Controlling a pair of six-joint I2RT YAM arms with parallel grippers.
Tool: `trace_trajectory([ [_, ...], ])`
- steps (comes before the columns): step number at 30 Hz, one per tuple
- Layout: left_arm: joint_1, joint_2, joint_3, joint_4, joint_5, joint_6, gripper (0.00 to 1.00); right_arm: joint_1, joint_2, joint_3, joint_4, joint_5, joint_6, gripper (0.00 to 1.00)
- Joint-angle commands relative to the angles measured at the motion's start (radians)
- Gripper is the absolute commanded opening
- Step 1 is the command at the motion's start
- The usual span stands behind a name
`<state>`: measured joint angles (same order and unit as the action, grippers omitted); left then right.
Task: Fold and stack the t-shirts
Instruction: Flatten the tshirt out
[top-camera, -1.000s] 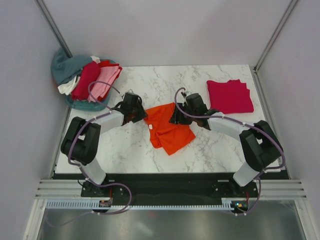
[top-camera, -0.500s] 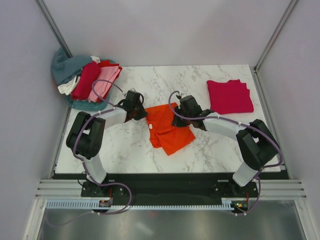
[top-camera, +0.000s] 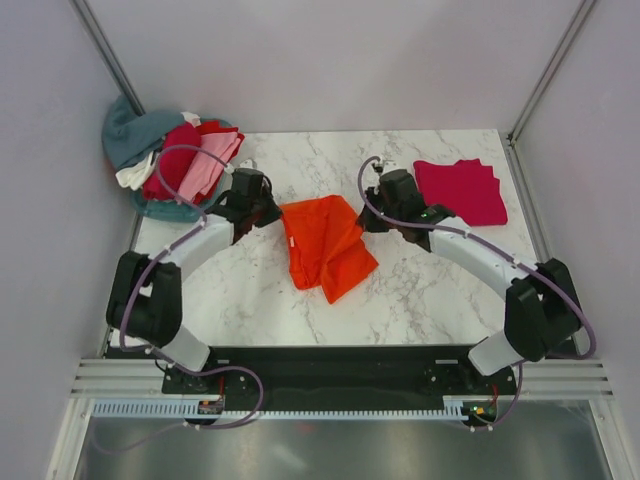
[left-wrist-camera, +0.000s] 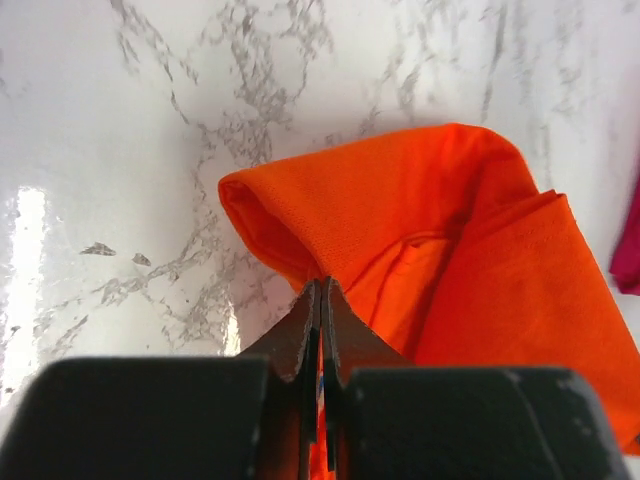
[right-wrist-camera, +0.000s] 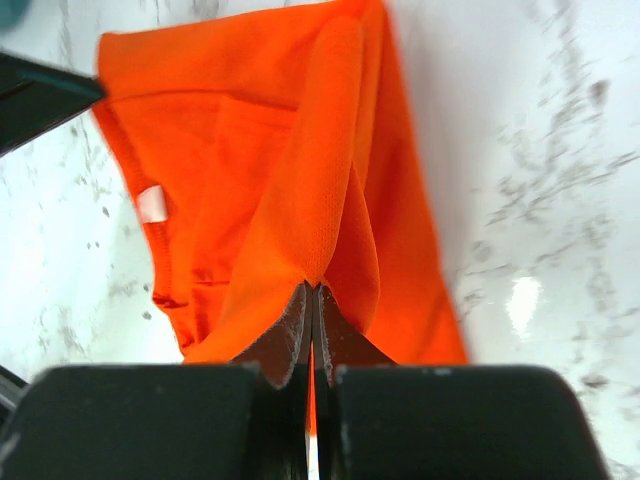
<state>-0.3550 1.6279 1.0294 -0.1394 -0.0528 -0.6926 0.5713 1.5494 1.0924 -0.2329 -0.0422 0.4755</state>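
Note:
The bright orange t-shirt (top-camera: 325, 245) hangs stretched between both grippers at mid-table, its lower part trailing toward the near side. My left gripper (top-camera: 274, 212) is shut on the shirt's left edge; in the left wrist view the cloth (left-wrist-camera: 450, 230) bunches out of the closed jaws (left-wrist-camera: 320, 287). My right gripper (top-camera: 366, 217) is shut on the right edge, with a fold of orange cloth (right-wrist-camera: 260, 150) pinched at its tips (right-wrist-camera: 312, 288). A white label (right-wrist-camera: 152, 203) shows inside the shirt. A folded crimson-pink t-shirt (top-camera: 460, 190) lies at the back right.
A heap of t-shirts (top-camera: 175, 160) in teal, white, dark red and light pink sits at the back left corner. The enclosure's walls and metal posts (top-camera: 105, 50) border the marble table (top-camera: 430, 290).
Both grippers have shut on the orange t-shirt's side edges. They have moved apart and toward the back, lifting the shirt and drawing it taut.

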Motion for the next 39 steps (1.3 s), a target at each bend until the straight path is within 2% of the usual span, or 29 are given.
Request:
trace_trajectory([
  [1,0.027,-0.162,0.055,-0.061,-0.025,0.077,0.02,-0.082,-0.092,0.060,-0.040,0.036,-0.012,0.00],
  [4,0.027,-0.310,0.064,-0.071,-0.027,0.087,0.02,-0.166,-0.166,0.067,-0.055,0.059,0.006,0.00],
  [10,0.036,-0.459,0.181,-0.186,-0.094,0.143,0.02,-0.300,-0.293,0.103,-0.103,0.076,0.017,0.00],
  [16,0.057,-0.572,0.175,-0.272,-0.153,0.192,0.02,-0.309,-0.379,0.029,-0.137,0.051,0.020,0.00],
  [20,0.057,-0.649,0.118,-0.278,-0.148,0.188,0.02,-0.307,-0.460,-0.089,-0.134,0.045,0.018,0.00],
  [26,0.059,-0.750,0.121,-0.315,-0.121,0.189,0.02,-0.307,-0.581,-0.134,-0.155,0.044,-0.038,0.00],
  [30,0.057,-0.813,0.195,-0.396,-0.102,0.188,0.02,-0.307,-0.663,-0.134,-0.184,-0.056,-0.058,0.00],
  [39,0.059,-0.913,0.481,-0.557,-0.059,0.139,0.02,-0.309,-0.841,-0.032,-0.198,-0.191,-0.055,0.00],
])
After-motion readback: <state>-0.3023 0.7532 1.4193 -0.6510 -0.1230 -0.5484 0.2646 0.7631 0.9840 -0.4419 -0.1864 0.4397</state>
